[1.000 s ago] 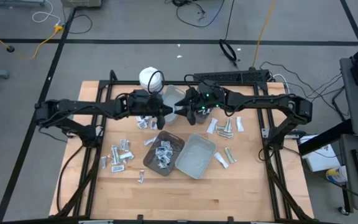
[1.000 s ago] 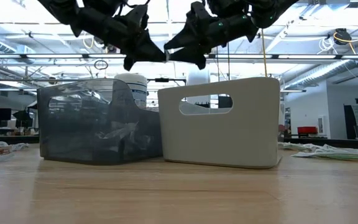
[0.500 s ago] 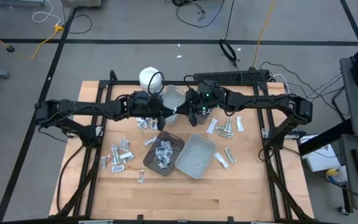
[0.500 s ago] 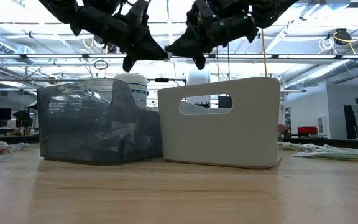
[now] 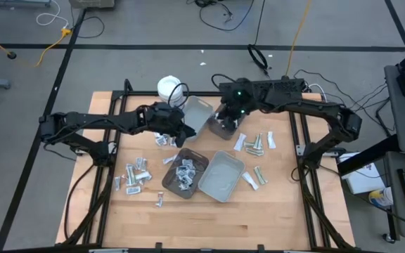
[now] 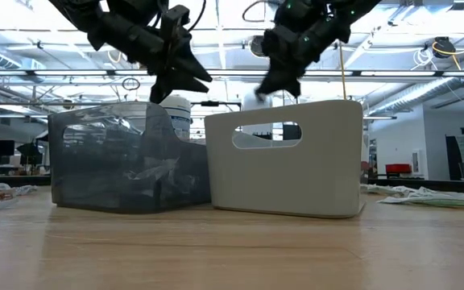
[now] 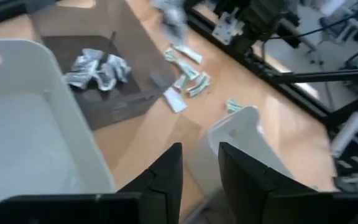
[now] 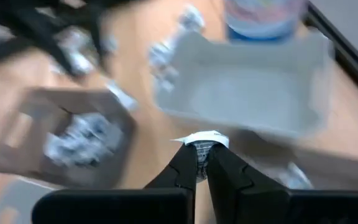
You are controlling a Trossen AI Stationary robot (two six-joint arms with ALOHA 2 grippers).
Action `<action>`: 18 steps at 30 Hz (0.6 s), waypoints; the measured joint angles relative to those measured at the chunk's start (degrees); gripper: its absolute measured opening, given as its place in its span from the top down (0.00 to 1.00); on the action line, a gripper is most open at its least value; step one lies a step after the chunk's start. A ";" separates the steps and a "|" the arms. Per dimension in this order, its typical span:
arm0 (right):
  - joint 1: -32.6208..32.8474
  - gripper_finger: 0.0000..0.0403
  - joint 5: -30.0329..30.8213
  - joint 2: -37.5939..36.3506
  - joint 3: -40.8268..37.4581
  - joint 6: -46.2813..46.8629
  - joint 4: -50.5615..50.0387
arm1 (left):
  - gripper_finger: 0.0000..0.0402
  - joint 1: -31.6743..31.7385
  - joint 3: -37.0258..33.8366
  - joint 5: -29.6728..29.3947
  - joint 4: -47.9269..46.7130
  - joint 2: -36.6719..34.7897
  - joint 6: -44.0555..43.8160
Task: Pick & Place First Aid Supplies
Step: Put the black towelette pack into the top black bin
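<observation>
My right gripper (image 8: pixel 199 150) is shut on a small white packet (image 8: pixel 199 137), one of the first aid supplies. It hangs above a dark tray (image 5: pixel 221 128) at the table's far middle. My left gripper (image 7: pixel 201 155) is open with nothing between its fingers, in the air just left of it (image 5: pixel 186 133). In the low view the packet (image 6: pixel 256 98) shows under the right gripper (image 6: pixel 269 87). More packets lie in the brown tray (image 5: pixel 183 174) and loose on the table (image 5: pixel 136 176). My right gripper pinches the packet's lower edge (image 8: pixel 199 142) between its two fingertips. The fingers slant down toward the table. The packet sticks out past the tips, lifted clear of the trays and the table.
A pale grey tray (image 5: pixel 197 112) and a white round tub (image 5: pixel 169 88) stand at the far middle. Another grey tray (image 5: pixel 221 176) sits beside the brown one. Loose packets lie at the right (image 5: pixel 255 144) and near (image 5: pixel 254 178).
The two grippers met in the air over the far trays. My right gripper has shut on the packet that my left gripper held, then gone toward the table's right edge with it. My left gripper has let go, rolled at the wrist and stayed in place.
</observation>
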 joint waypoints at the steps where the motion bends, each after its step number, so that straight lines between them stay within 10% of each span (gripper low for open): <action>1: -0.46 0.97 1.04 0.54 0.54 -0.78 -2.04 | 0.73 -0.01 0.00 0.28 0.43 0.00 -0.42; 18: -6.65 0.97 9.69 13.83 1.66 -8.94 -10.21 | 0.73 0.02 -0.02 0.21 3.12 0.00 -0.95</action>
